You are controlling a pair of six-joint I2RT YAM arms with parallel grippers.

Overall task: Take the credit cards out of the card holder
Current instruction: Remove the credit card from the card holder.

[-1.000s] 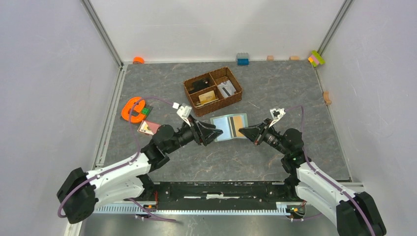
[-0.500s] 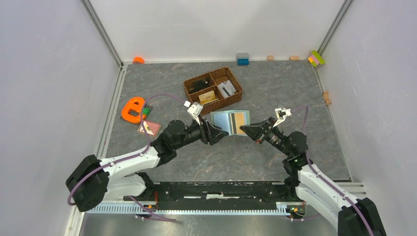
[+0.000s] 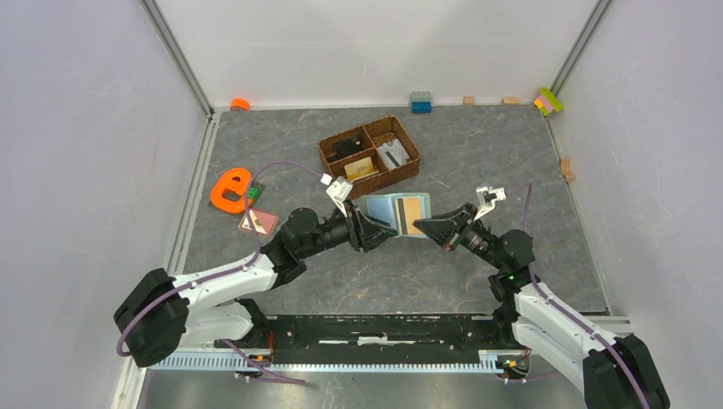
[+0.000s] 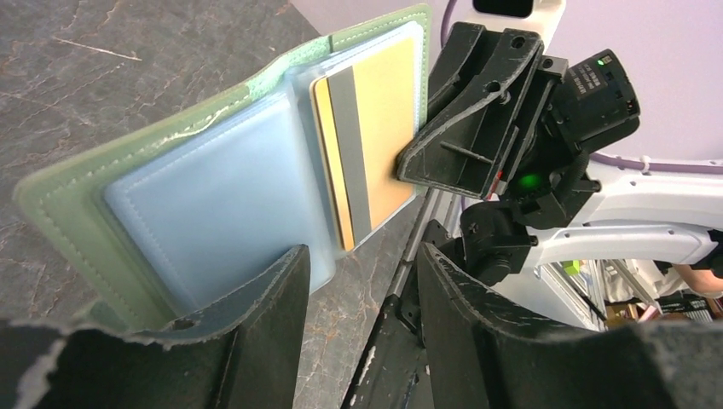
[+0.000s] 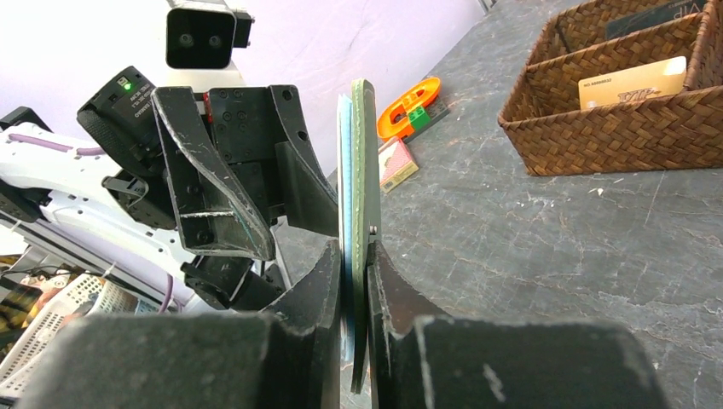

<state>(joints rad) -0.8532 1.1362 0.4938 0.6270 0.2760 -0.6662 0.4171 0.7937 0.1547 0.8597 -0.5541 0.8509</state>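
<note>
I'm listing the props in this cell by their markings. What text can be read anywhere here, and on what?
"VIP": slanted letters on the tan card standing in the wicker basket; the fine line above them is too small to read.
The dark card behind it: lettering cut off, unreadable.
The label on the left arm's motor housing: blurred.
The striped card in the card holder: no print visible.

The left arm [image 3: 213,285] and right arm [image 3: 558,317] are white shells between chunky black joints, each trailing a purple cable [image 4: 648,160]. Left hand [image 4: 362,264] and right hand [image 5: 354,256]: matte black wedge fingers, scuffed edges, screw holes showing. Tiny green LED [image 4: 530,181] on the right wrist housing.
</note>
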